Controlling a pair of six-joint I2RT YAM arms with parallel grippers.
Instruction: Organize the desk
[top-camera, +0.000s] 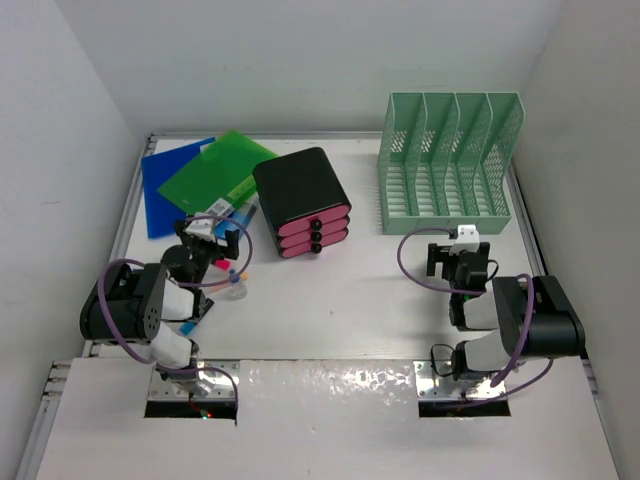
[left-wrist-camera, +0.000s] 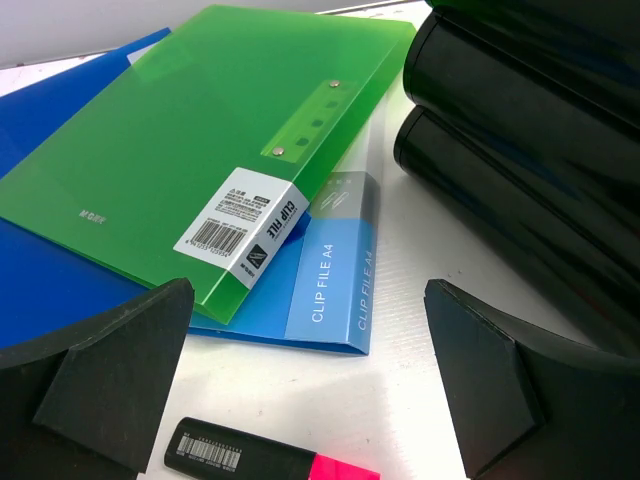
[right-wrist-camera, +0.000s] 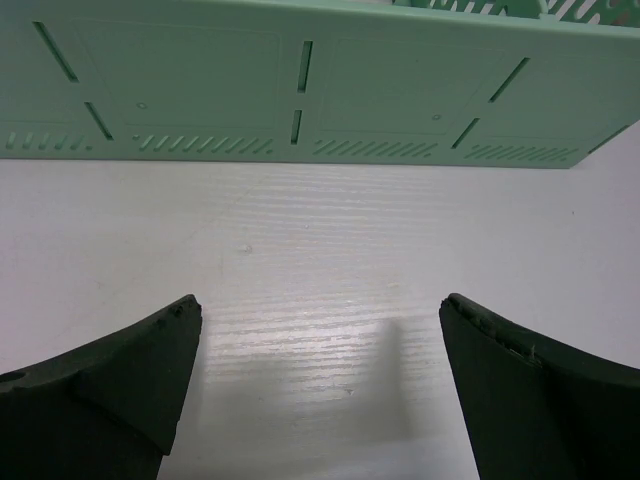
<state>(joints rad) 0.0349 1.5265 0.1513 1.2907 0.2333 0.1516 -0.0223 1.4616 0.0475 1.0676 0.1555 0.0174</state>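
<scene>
Top external: the desk (top-camera: 370, 290) fills the view. A black drawer box (top-camera: 303, 200) sits at 12 o'clock, a mint rack (top-camera: 447, 165) at 2 and a green folder (top-camera: 215, 170) at 10. The left gripper (top-camera: 215, 240) hovers at 9 and the right gripper (top-camera: 455, 262) at 3.

Left wrist: the jaws are spread wide and hold nothing. A pink-tipped highlighter (left-wrist-camera: 250, 455) lies at 6 on the desk, with the green folder overlapping a blue clip file (left-wrist-camera: 335, 270) at 11.

Right wrist: the jaws gape wide and are empty, with bare desk between them and the rack at 12.
</scene>
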